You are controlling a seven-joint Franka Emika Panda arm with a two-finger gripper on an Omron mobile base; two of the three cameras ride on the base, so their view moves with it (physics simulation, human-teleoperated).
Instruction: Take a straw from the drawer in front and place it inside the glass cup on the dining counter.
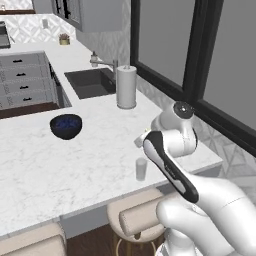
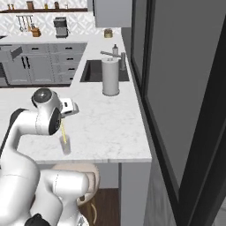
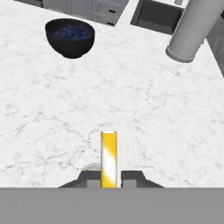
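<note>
The gripper point(image 3: 109, 180) is clamped tight on the straw point(image 3: 108, 157), the two dark fingertips point(image 3: 131, 178) pressing it from either side, so that the yellow stick stands across the line the hand is pointing. Standing behind the robot on its right side, I see the straw point(image 2: 64, 132) hanging close to vertical from the hand, its lower end already down inside the glass cup point(image 2: 65, 144) and its upper end sticking up above the fingertips. The cup stands upright on the dining counter point(image 2: 110, 128), near the front edge above a beige stool point(image 2: 84, 174), well apart from the paper-towel roll point(image 2: 110, 76) and the dark blue bowl point(image 1: 66, 125) further back.

What matters for the coming move is that line-up: the straw's long axis points down into the cup mouth, and the cup sits directly below the fingers rather than off to a side. From the left side the glass cup point(image 1: 141, 169) shows just beside the forearm (the straw itself is hidden there behind the arm). In the hand view a pale curve of rim shows just beside the straw's base.

I judge the placing nearly done; what remains is to let go, and a straw taller than the cup may lean against the rim.
</note>
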